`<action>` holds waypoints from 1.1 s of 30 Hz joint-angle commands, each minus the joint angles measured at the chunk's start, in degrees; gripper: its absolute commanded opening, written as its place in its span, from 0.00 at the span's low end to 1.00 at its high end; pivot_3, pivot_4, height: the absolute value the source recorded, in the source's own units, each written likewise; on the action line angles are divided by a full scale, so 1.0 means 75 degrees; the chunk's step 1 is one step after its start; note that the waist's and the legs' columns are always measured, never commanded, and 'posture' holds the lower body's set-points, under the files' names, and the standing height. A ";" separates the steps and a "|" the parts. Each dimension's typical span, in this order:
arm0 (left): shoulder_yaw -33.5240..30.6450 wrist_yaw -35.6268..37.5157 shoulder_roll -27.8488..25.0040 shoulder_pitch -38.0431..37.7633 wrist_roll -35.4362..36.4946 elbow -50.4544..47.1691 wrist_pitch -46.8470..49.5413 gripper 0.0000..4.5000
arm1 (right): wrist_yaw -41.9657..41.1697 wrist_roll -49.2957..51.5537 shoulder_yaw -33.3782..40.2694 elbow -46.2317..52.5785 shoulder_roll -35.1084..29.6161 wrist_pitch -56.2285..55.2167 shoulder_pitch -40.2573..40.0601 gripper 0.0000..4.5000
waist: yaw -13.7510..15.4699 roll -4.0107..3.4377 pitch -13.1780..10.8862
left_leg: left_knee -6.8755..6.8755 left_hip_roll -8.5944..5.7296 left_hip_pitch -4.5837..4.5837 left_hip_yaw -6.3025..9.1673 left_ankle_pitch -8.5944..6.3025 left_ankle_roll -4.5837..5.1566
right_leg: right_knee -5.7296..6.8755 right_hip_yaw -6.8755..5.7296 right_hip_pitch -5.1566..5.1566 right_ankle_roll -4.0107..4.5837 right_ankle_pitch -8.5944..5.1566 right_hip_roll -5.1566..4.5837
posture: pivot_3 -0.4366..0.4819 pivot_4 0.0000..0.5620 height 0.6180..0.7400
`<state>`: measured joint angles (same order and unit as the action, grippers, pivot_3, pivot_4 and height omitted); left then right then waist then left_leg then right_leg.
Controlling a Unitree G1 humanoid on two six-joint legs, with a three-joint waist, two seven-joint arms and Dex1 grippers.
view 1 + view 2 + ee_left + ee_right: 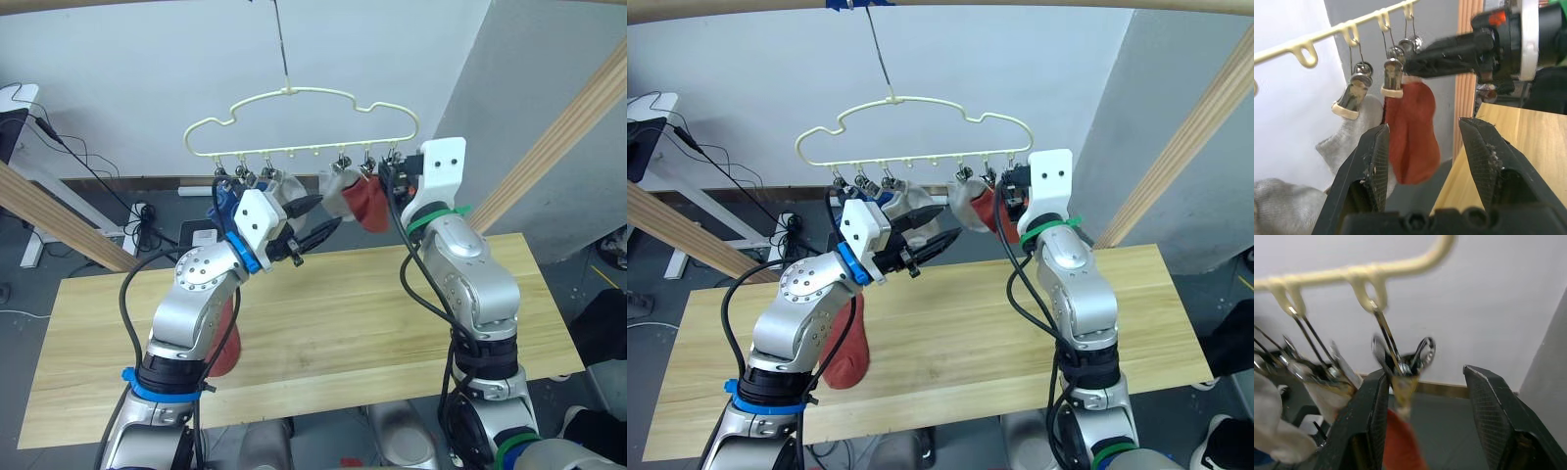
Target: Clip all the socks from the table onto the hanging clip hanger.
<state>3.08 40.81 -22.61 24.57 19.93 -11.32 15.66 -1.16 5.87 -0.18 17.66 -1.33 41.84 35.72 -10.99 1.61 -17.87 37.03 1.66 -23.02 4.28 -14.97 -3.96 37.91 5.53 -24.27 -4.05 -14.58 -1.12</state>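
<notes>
Socks hang from the hanger (294, 122), which dangles by its hook above the far edge of the table (343, 323). At its left end a blue sock (225, 204) and a grey sock (284, 191) are clipped close together, partly hidden behind the left arm. Toward the right end another grey sock (343, 191) hangs just beside a red sock (370, 204), the two touching.

One more red sock (847, 343) lies on the table near its front left (half covered by the left forearm).

The left gripper (315, 223) is raised in front of the hanger, below the row of clips, its two fingers spread apart and holding nothing; in the left wrist view the hanging red sock shows between the fingers (1371, 166) but beyond them.

The right gripper (1425, 416) is up at the hanger's right end, jaws wide and empty. In its wrist view a metal clip (1403, 362) hangs from the last loop, just ahead of the gap, with the red sock's top pinched in it.
</notes>
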 commanded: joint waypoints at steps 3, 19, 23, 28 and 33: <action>0.0002 0.0021 0.0034 0.0124 -0.0038 -0.0167 -0.0200 0.56 | 0.0080 0.0176 0.0143 0.0110 0.0239 0.0000 0.0274 0.54 | 0.0002 0.0000 0.0000 | 0.0000 0.0000 -0.0001 -0.0001 0.0000 0.0000 | -0.0001 0.0001 0.0000 0.0000 0.0000 -0.0001 | 0.24 0.52 1.00; 0.0036 0.0038 0.0064 0.0068 -0.0119 -0.0139 -0.0262 0.56 | 0.0240 0.0232 0.0168 0.0227 0.0521 0.0322 0.0211 0.54 | 0.0002 -0.0001 0.0000 | 0.0000 0.0000 0.0000 -0.0001 0.0000 0.0000 | 0.0004 0.0000 -0.0001 0.0001 0.0000 -0.0001 | 0.24 0.52 1.00; 0.0035 0.0035 0.0074 0.0085 -0.0129 -0.0102 -0.0282 0.56 | 0.0153 0.0280 0.0107 0.0234 0.0545 0.0352 0.0195 0.54 | 0.0001 -0.0001 0.0000 | 0.0000 0.0000 0.0000 0.0000 0.0000 0.0000 | 0.0005 0.0000 -0.0001 0.0001 0.0001 -0.0001 | 0.24 0.52 1.00; 0.0040 0.0046 0.0070 0.0078 -0.0155 -0.0058 -0.0329 0.56 | -0.0085 0.0366 -0.0105 0.0157 0.0487 0.0372 0.0169 0.54 | 0.0001 -0.0001 0.0000 | 0.0001 0.0000 0.0000 0.0000 0.0000 0.0000 | 0.0005 0.0000 -0.0001 0.0001 0.0001 -0.0001 | 0.24 0.52 1.00; 0.0042 0.0045 0.0068 0.0045 -0.0174 -0.0057 -0.0347 0.56 | -0.0195 0.0363 -0.0241 0.0085 0.0467 0.0291 0.0193 0.54 | 0.0002 -0.0001 0.0000 | 0.0001 0.0000 0.0001 0.0000 0.0000 0.0000 | 0.0007 0.0000 -0.0001 0.0001 0.0001 -0.0001 | 0.25 0.52 1.00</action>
<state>3.16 40.83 -22.27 25.08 18.82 -10.71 14.43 -2.05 7.95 -1.42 17.12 2.19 45.22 36.84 -10.97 1.61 -17.87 37.03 1.66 -23.02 4.28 -14.97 -3.96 37.96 5.52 -24.28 -4.04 -14.57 -1.13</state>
